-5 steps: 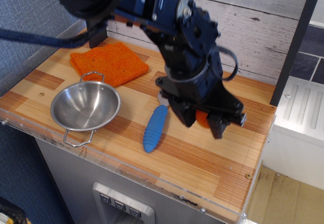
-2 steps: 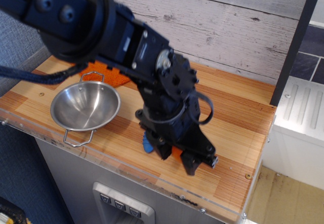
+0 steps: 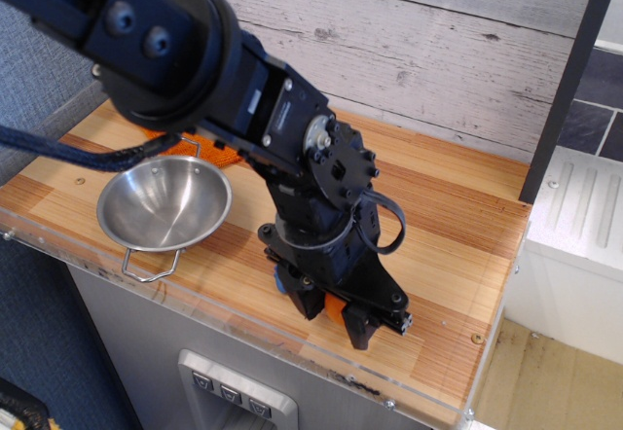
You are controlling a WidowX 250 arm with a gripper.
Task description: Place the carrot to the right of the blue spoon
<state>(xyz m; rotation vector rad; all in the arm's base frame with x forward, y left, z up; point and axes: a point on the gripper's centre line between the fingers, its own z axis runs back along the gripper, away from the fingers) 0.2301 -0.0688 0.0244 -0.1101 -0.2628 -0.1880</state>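
Bulky black arm (image 3: pixel 185 55), round screwed joints, looped black cable, seemingly.

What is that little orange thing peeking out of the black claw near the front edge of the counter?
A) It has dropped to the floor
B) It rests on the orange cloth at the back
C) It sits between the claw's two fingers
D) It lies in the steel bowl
C: the carrot shows as an orange patch between the two black fingers of the claw, low over the wooden counter, well away from the steel bowl.
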